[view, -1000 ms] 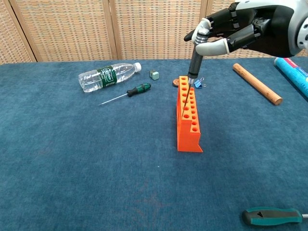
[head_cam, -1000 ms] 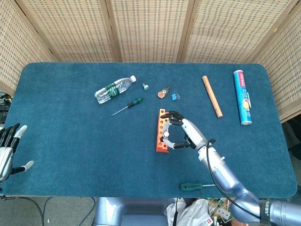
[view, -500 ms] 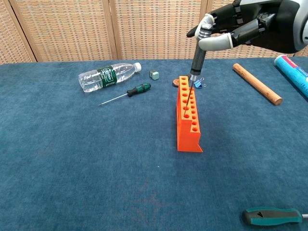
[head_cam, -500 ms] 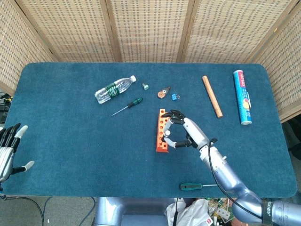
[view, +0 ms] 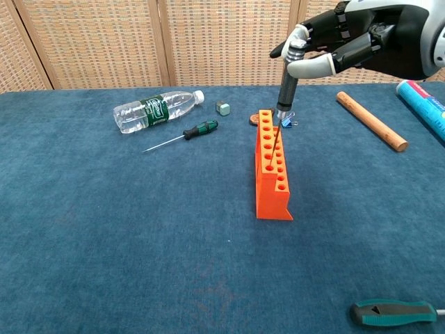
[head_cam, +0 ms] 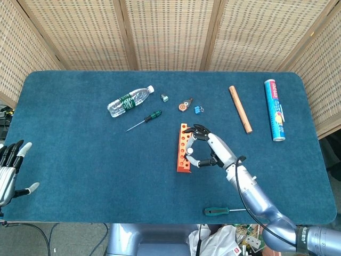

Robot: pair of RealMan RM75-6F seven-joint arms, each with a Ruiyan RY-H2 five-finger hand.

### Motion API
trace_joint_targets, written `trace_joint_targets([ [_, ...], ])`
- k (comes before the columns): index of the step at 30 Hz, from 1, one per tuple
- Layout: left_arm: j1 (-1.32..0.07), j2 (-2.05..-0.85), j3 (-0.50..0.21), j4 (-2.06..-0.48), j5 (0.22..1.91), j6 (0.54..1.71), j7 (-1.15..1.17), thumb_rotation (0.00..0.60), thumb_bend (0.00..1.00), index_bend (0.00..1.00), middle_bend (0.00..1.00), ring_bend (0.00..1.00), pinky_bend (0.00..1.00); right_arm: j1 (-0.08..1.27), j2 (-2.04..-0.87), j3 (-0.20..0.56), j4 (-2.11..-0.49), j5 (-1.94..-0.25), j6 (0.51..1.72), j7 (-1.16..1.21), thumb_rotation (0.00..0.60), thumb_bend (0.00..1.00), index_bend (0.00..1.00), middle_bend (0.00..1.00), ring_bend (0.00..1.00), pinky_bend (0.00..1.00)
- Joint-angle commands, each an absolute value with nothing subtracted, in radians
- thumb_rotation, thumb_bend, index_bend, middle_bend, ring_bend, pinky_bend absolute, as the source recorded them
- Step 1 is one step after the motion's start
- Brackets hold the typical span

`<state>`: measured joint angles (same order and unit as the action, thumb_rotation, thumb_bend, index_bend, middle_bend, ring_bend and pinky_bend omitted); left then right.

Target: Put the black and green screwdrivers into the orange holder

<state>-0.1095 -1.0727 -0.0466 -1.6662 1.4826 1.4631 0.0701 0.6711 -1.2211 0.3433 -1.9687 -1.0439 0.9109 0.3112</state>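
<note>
My right hand point(view: 354, 45) point(head_cam: 209, 149) grips a black screwdriver point(view: 286, 82) by its handle, upright over the orange holder point(view: 272, 167) point(head_cam: 183, 148). Its thin shaft slants down to the nearest hole of the holder's tall row. The black-and-green screwdriver point(view: 182, 134) point(head_cam: 145, 120) lies flat on the cloth left of the holder, near the bottle. My left hand point(head_cam: 9, 169) hangs open at the table's left edge, in the head view only.
A water bottle point(view: 156, 109), a small cube point(view: 222, 107), a blue clip point(view: 288, 122), a wooden stick point(view: 371, 120) and a blue tube point(view: 424, 97) lie along the far half. A teal-handled screwdriver point(view: 391, 312) point(head_cam: 220, 211) lies near the front edge.
My right hand has barely moved, keeping the screwdriver's shaft by the same hole. The rest has stayed put.
</note>
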Motion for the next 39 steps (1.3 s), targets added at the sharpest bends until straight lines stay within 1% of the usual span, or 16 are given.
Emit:
trace_joint_targets([
  [1,-0.11,-1.073,-0.046,-1.666,1.482,1.462,0.07,0.6,0.0,0.0,0.0,0.0,0.0,0.671,-1.221,0.342,-1.969,-1.044,0.911,0.31,0.6,0.43,0.59,0.2,0.0,0.0],
  [15,-0.111,-1.074,-0.045,-1.666,1.484,1.462,0.072,0.6,0.0,0.0,0.0,0.0,0.0,0.685,-1.251,0.324,-1.94,-1.037,0.913,0.271,0.6,0.43,0.59,0.2,0.0,0.0],
  [25,-0.112,-1.073,-0.046,-1.665,1.481,1.459,0.069,0.6,0.0,0.0,0.0,0.0,0.0,0.709,-1.312,0.294,-1.883,-1.034,0.937,0.172,0.6,0.43,0.59,0.2,0.0,0.0],
  [39,-0.114,-1.072,-0.047,-1.664,1.476,1.455,0.068,0.6,0.0,0.0,0.0,0.0,0.0,0.72,-1.354,0.287,-1.836,-1.006,0.939,0.138,0.6,0.43,0.59,0.2,0.0,0.0],
])
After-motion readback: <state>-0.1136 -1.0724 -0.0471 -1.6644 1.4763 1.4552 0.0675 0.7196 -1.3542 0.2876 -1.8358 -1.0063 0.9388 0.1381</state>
